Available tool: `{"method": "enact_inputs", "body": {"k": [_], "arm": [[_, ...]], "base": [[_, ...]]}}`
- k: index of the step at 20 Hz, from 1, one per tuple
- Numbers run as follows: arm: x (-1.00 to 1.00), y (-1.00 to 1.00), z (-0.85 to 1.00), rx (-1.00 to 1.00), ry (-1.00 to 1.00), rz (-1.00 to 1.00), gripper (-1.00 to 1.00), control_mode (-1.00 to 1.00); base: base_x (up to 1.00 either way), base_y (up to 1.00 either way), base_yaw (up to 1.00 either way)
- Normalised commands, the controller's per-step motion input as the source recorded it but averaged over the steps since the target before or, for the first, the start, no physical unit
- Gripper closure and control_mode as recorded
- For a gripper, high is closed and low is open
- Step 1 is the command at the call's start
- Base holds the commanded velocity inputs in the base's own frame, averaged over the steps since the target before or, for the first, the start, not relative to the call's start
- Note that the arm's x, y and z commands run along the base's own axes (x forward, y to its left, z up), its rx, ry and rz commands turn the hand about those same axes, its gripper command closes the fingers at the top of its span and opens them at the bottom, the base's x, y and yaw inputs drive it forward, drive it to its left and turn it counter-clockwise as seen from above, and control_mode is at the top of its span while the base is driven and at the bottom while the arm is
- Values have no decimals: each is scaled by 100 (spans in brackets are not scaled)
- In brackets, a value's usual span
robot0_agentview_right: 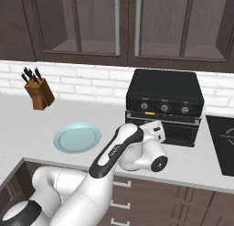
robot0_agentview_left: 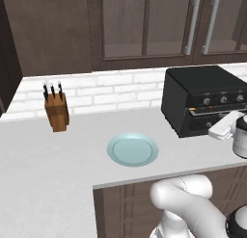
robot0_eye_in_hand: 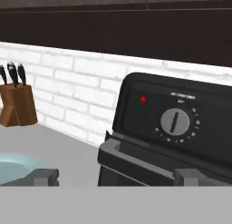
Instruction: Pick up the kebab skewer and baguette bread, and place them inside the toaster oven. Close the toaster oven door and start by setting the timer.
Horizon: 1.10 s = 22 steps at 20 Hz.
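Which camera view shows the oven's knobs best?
The right base view: the oven faces it and a row of three knobs is in sight. The hand view is closer but shows one knob and a red light. The left base view sees the knobs at an angle, small.

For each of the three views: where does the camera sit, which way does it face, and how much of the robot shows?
Left base view: behind-left of the arm, over the counter; arm at lower right.
Right base view: behind-right, facing the toaster oven; arm from lower left.
Hand view: on the hand, facing an oven knob; open claw at bottom.
Shared: plate and knife block in all.
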Motion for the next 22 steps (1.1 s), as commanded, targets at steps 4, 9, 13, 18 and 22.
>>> {"method": "enact_inputs", "body": {"k": [4, 9, 13, 18, 22], "arm": [[5, -11, -5, 0, -5, -6, -100, -100], [22, -10, -1, 0, -3, -6, -100, -100], [29, -2, -6, 0, -3, -5, -100, -100], [7, -4, -20, 0, 0, -5, -100, -100], [8, -3, -13, 0, -1, -5, -100, -100]], "base": [[0, 0, 0], [0, 0, 0], [0, 0, 0], [0, 0, 0], [0, 0, 0]]}}
